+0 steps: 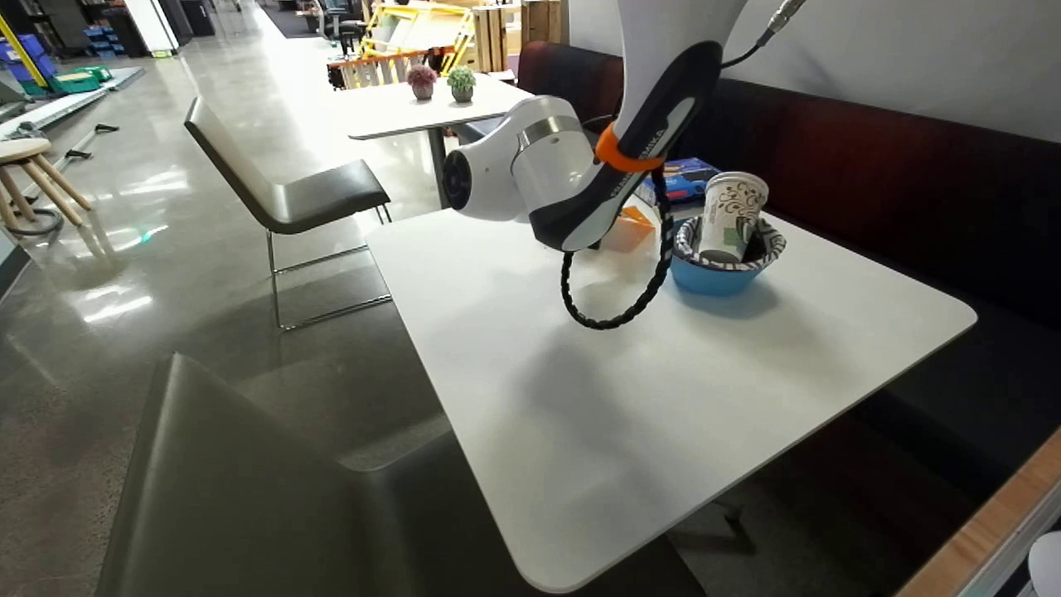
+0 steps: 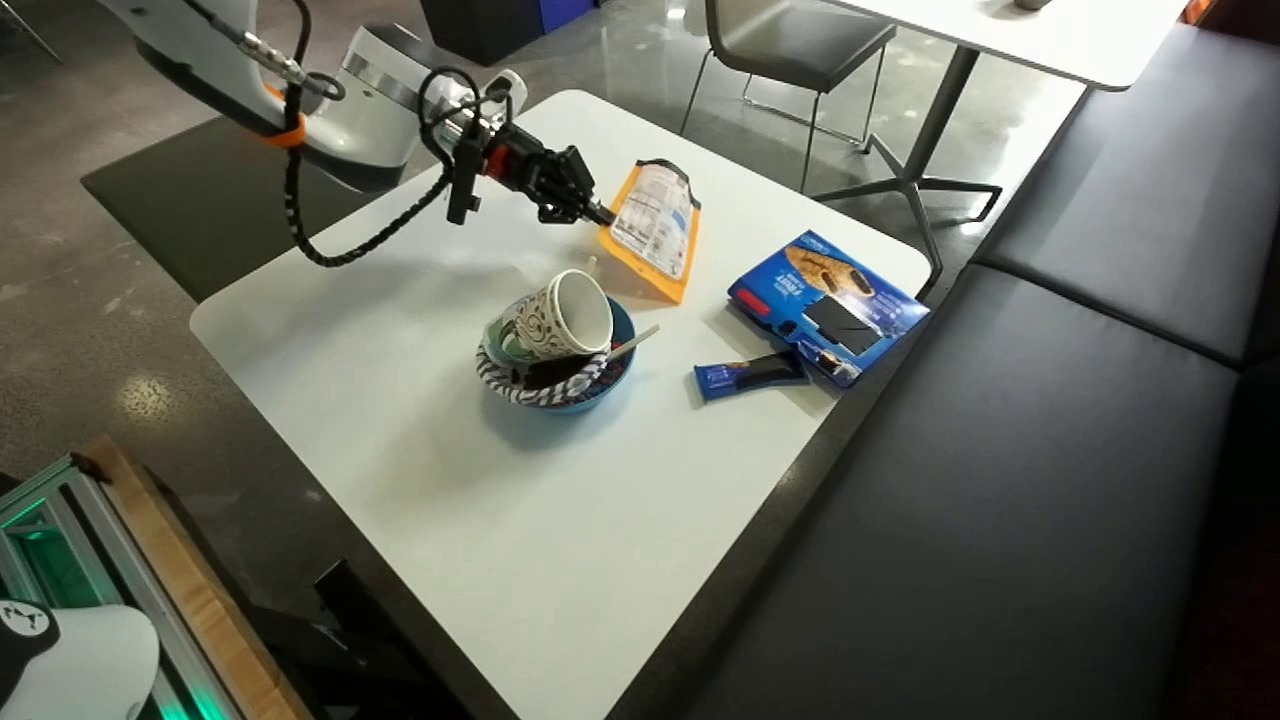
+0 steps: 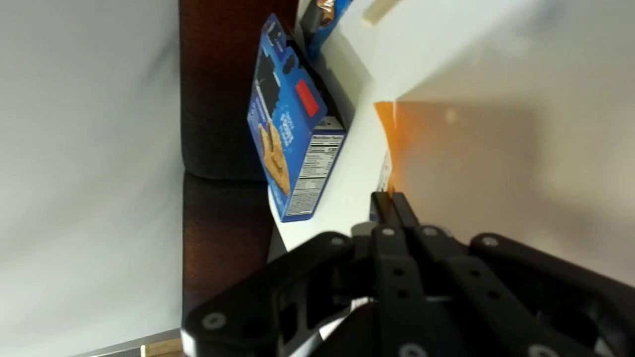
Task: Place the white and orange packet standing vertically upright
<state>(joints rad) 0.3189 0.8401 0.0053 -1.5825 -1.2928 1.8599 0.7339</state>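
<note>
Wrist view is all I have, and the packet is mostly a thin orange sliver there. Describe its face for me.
Observer: In an exterior view, the white and orange packet shows a white printed panel bordered in orange.
Operator: Name something on the table that my picture misses.
Observer: A blue bowl holding a tilted paper cup, seen in both exterior views.
Operator: Now check the arm.
Observer: A black cable hangs from it in a loop.

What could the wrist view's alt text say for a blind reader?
A black pincer grips a white and orange packet, seen nearly edge-on before a white table. Further left in view are a blue snack box, part of a blue wrapper, dark seating and a pale wall.
</note>
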